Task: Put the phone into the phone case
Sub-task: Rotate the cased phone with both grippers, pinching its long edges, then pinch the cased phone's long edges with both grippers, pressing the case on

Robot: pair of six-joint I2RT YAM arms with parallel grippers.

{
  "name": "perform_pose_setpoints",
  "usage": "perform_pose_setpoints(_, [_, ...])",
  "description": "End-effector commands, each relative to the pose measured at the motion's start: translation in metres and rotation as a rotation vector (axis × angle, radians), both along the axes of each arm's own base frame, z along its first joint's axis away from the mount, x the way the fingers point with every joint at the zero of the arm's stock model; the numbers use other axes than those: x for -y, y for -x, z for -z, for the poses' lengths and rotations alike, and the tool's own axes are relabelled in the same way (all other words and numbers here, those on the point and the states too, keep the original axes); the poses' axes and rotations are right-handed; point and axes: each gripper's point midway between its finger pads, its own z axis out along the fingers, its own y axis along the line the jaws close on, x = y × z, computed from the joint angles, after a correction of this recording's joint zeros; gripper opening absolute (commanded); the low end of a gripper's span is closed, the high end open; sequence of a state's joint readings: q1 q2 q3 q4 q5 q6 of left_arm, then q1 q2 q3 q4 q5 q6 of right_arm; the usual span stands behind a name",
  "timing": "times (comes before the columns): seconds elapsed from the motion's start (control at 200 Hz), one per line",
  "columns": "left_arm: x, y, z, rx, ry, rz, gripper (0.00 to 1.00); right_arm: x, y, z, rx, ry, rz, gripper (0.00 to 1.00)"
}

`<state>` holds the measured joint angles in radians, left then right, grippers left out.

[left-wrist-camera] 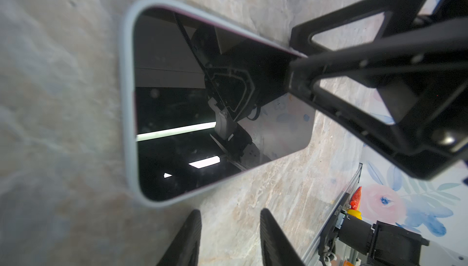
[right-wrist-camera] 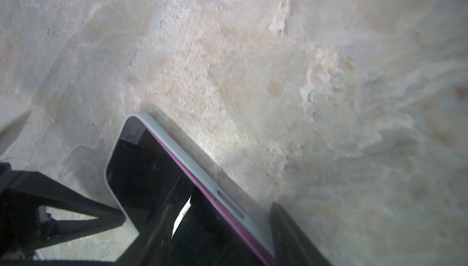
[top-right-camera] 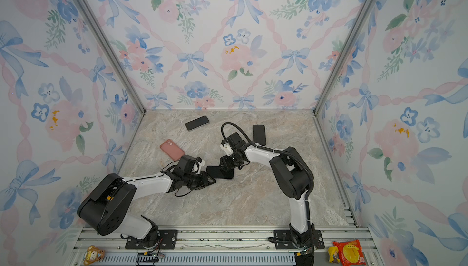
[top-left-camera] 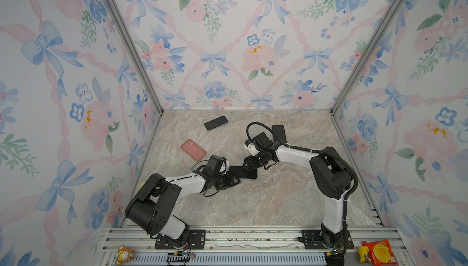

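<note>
Left claw (left-wrist-camera: 230, 216) has its fingers parted with nothing between them, just off the front long edge of the phone (left-wrist-camera: 202, 100), at its 7 o'clock. Right claw (left-wrist-camera: 292, 59) is spread too, straddling the long edge up around 1 o'clock. The phone's lying screen-up inside the pale grey case (left-wrist-camera: 126, 100) mid table (top-left-camera: 253, 201), so mostly done imo. A purple strip (right-wrist-camera: 202, 188) shows along one side, though, so it probably needs one last press. The spare pink case (top-left-camera: 193, 149) sits at 10 o'clock.
</note>
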<state>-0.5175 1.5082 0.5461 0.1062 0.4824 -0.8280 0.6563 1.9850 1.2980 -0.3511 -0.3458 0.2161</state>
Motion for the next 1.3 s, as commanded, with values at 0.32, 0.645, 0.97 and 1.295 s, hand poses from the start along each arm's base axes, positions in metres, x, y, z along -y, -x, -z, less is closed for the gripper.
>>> perform_pose_setpoints(0.32, [0.012, -0.020, 0.017, -0.026, -0.026, 0.015, 0.27, 0.014, 0.066, -0.002, -0.121, -0.031, 0.006, 0.44])
perform_pose_setpoints(0.645, [0.025, -0.033, 0.020, -0.030, -0.018, 0.046, 0.22, 0.012, 0.073, 0.005, -0.178, -0.062, 0.177, 0.28])
perform_pose_setpoints(0.97, [0.020, 0.001, 0.008, -0.151, -0.026, 0.052, 0.35, 0.017, 0.078, -0.014, -0.231, -0.105, 0.393, 0.25])
perform_pose_setpoints(1.295, [0.001, 0.019, -0.004, -0.167, -0.146, 0.024, 0.32, 0.027, 0.075, -0.013, -0.201, -0.091, 0.376, 0.29])
